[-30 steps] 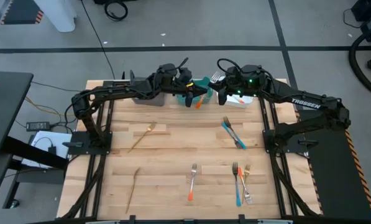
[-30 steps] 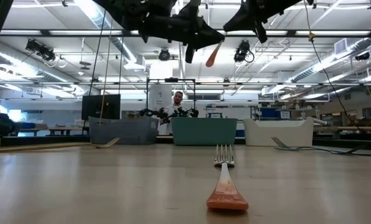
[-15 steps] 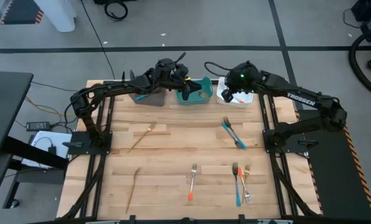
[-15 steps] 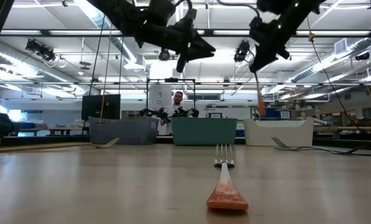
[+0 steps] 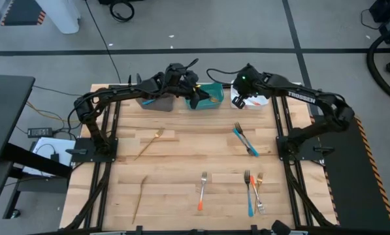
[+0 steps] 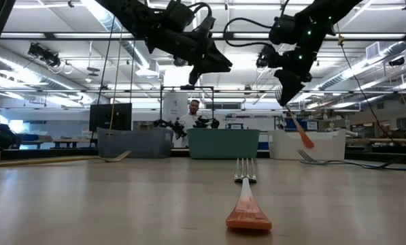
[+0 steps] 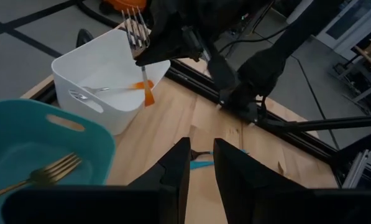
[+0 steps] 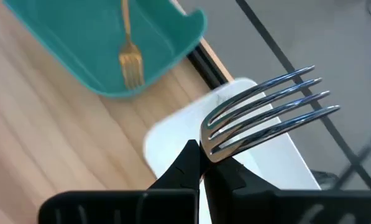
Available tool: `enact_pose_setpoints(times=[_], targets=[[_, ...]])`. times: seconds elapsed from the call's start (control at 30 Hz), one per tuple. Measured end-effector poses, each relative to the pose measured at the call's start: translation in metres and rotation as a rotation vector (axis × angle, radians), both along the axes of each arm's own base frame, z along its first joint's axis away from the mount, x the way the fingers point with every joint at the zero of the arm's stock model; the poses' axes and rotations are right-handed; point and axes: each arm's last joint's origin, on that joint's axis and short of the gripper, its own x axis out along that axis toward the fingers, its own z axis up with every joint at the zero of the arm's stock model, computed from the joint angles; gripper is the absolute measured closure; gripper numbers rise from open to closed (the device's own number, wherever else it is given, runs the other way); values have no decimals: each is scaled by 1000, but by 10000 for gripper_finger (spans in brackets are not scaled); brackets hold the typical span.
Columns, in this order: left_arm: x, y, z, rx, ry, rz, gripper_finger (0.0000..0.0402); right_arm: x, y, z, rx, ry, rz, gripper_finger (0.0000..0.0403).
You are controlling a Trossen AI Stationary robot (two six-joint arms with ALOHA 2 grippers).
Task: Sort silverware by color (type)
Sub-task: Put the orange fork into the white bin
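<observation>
Orange is the colour in play: the right gripper (image 5: 242, 91) is closed on the neck of an orange-handled fork (image 6: 294, 122), holding it near the white bin (image 5: 249, 102) at the far edge of the table (image 5: 181, 153). From above, the left gripper (image 5: 193, 95) hangs over the teal bin (image 5: 211, 95) beside it, and more forks lie loose on the wood: gold ones (image 5: 149, 142) to the left, blue (image 5: 245, 139) and orange ones (image 5: 202, 191) to the centre and right.

At table height, the held fork hangs handle-down from the right gripper, tilted, just in front of the white bin; the left gripper sits higher, carrying nothing.

Past the left arm's fingers (image 7: 173, 171), which stand slightly apart and hold nothing, a gold fork (image 7: 45, 174) rests in the teal bin, and the orange-handled fork dangles in front of the white bin, where another utensil already lies.

The right wrist shows the tines (image 8: 266, 115) pinched at their base.

The step looks like the drop into the white bin; next, the right jaws should part cleanly.
</observation>
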Motion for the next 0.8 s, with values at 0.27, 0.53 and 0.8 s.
enact_pose_setpoints(times=[0.27, 0.53, 0.8], targets=[[0, 0, 0, 2, 4, -2, 322, -19, 2, 33, -121, -57, -44, 393], [0, 0, 0, 24, 5, -9, 322, -27, -27, -1, -28, 199, -42, 375], [-1, 0, -3, 14, 28, -10, 322, -23, -36, -27, 5, 408, -59, 330]])
